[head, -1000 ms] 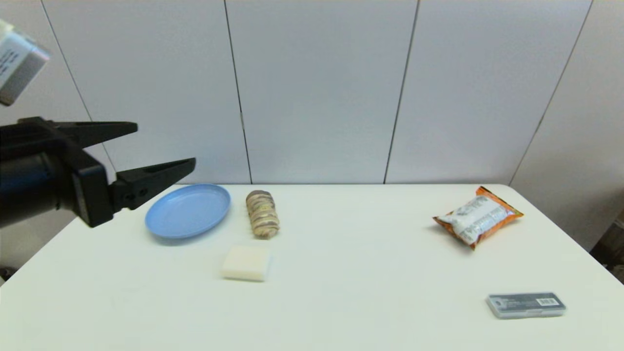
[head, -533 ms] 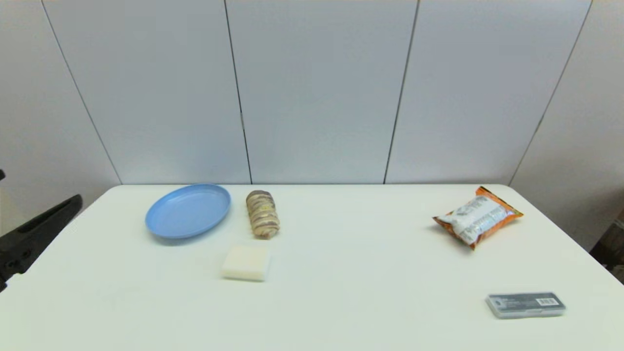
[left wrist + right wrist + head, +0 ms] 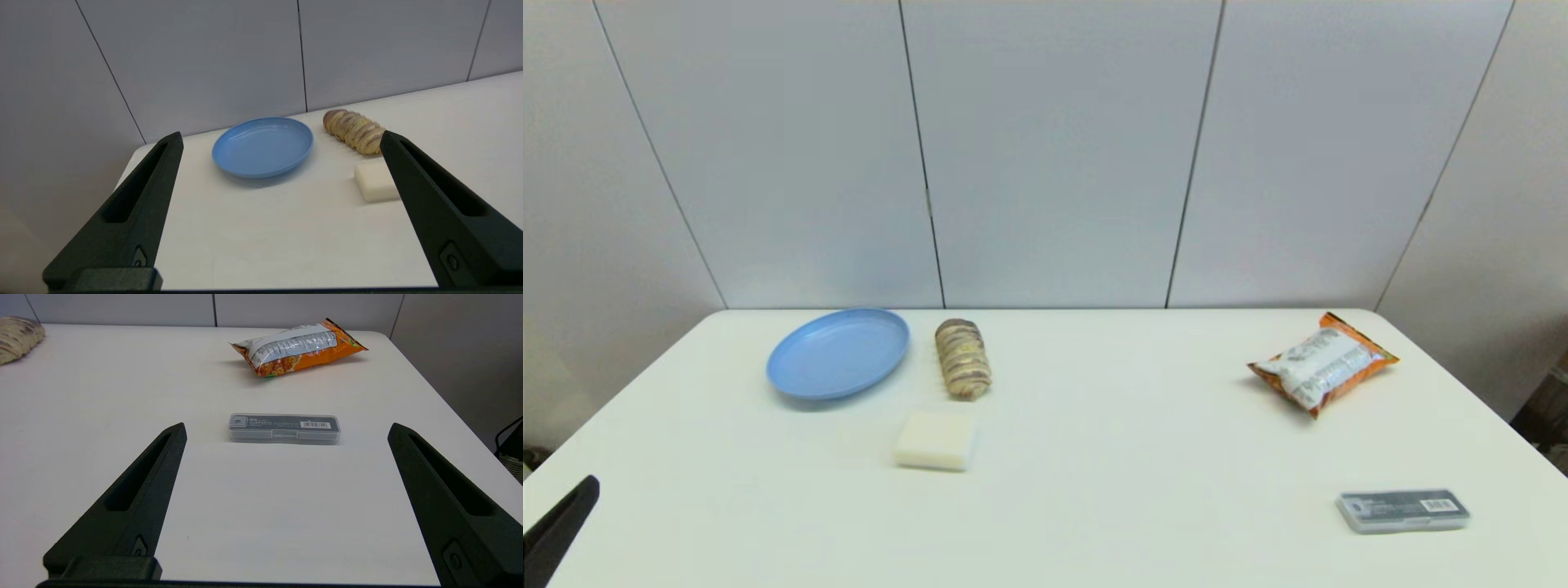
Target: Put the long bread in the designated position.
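The bread [image 3: 962, 358] is seen lying flat on the white table [image 3: 1094, 457], toward the far left part, lengthwise away from the robot. It is placed just beside the blue plate [image 3: 838, 353], on the plate's right, with a narrow gap between them. A cream block [image 3: 935, 440] is set on the near side of the bread, close to it but apart. The bread is touched by nothing.

The left gripper [image 3: 280, 136] is held well above the table's near left corner; only one black fingertip [image 3: 560, 527] is caught at the bottom left edge of the head view. In the left wrist view its fingers [image 3: 135, 208] are spread wide and nothing is held between them. The plate [image 3: 262, 146], bread [image 3: 354, 130] and block [image 3: 376, 181] are seen ahead of it, well apart from the tips.

The right gripper [image 3: 286, 430] is not shown in the head view. In the right wrist view its fingers [image 3: 135, 502] are likewise spread wide, with nothing gripped. It is held low over the near right part of the table. A grey case [image 3: 284, 428] with a barcode label is seen lying flat ahead of the fingers, not touched. An orange snack bag [image 3: 296, 347] is lying farther back, near the far right edge. One end of the bread [image 3: 18, 341] is just caught at the edge of that view.

In the head view the bag [image 3: 1321, 363] and case [image 3: 1403, 511] are both on the right side, well apart from the bread.
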